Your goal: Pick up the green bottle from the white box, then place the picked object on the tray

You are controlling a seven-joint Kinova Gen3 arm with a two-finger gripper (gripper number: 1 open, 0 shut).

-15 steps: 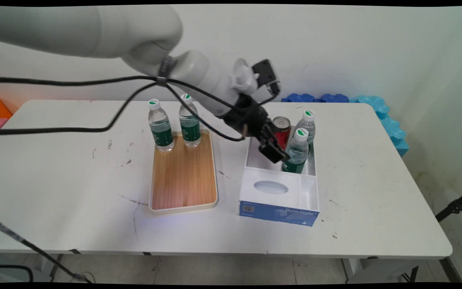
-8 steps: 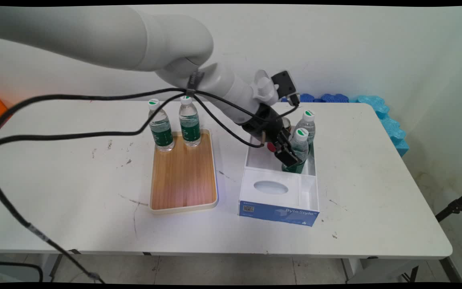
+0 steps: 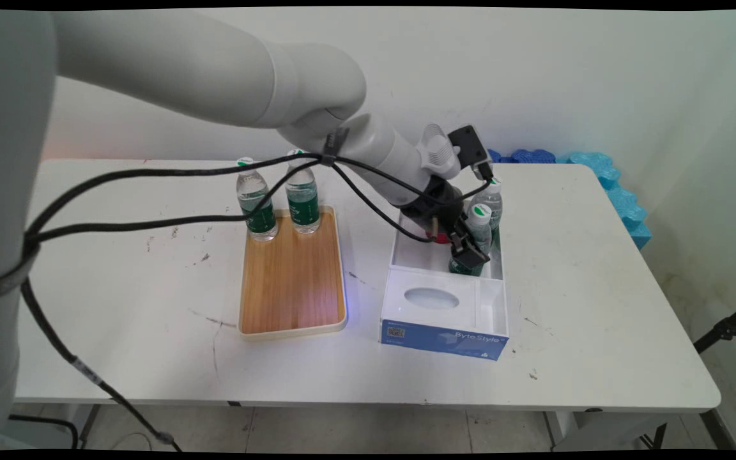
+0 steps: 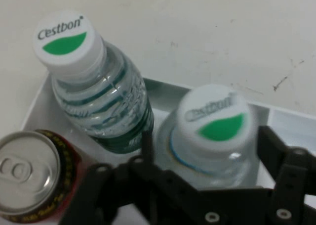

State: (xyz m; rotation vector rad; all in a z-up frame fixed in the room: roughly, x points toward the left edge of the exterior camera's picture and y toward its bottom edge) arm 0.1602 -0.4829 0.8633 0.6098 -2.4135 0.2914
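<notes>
Looking at a small water bottle (image 3: 478, 220) (image 4: 212, 121) with clear sides, a green label and a white cap with a green leaf shape on it. Standing up straight inside the white box (image 3: 406, 255) (image 4: 34, 106), in its back part, on the right side.

Reaching down over that bottle with the black gripper (image 3: 470, 246) (image 4: 207, 136). Keeping the two fingers (image 4: 148, 146) apart, one on each side of the bottle just under the cap. Maybe touching it on one side, but not clear enough to say if squeezing.

Sharing the back part of the white box with a second bottle (image 3: 490, 201) (image 4: 94, 86) just behind the first one, and a red can (image 3: 439, 237) (image 4: 34, 175) with a silver top on the left side. Showing only a small red bit of the can under the gripper from the main camera.

Sitting left of the white box, a wooden tray (image 3: 291, 281) with two more bottles (image 3: 254, 204) at its far end. Showing a blue label (image 3: 444, 338) on the front of the white box.

Moving since a second ago: swinging the gripper from over the can to the right and lower, onto the first bottle. Leaving the bottles, can and tray in the same spots.
</notes>
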